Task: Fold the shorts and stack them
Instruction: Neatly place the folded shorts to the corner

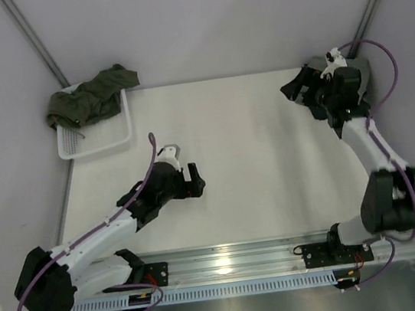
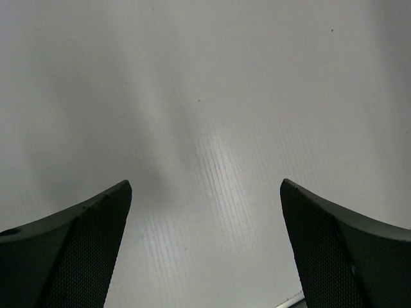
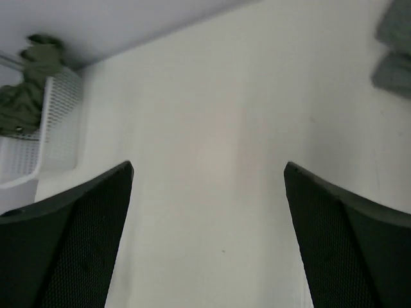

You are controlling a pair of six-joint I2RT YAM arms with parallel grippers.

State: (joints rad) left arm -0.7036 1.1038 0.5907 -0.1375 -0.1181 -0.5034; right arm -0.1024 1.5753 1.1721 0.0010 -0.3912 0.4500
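Observation:
Olive green shorts (image 1: pixel 92 96) lie crumpled in a white mesh basket (image 1: pixel 105 139) at the back left; they also show in the right wrist view (image 3: pixel 22 96). The navy and light grey shorts are at the back right, partly hidden under my right gripper. My left gripper (image 1: pixel 198 181) is open and empty over bare table near the middle front; its wrist view shows only table between the jaws (image 2: pixel 205 186). My right gripper (image 1: pixel 294 95) is open and empty at the back right, facing across the table (image 3: pixel 209 167) toward the basket (image 3: pixel 61 128).
The white table (image 1: pixel 255 164) is walled at the back and both sides. A metal rail (image 1: pixel 246 262) with the arm bases runs along the front edge. Blurred grey-green shapes (image 3: pixel 393 48) sit at the top right edge of the right wrist view.

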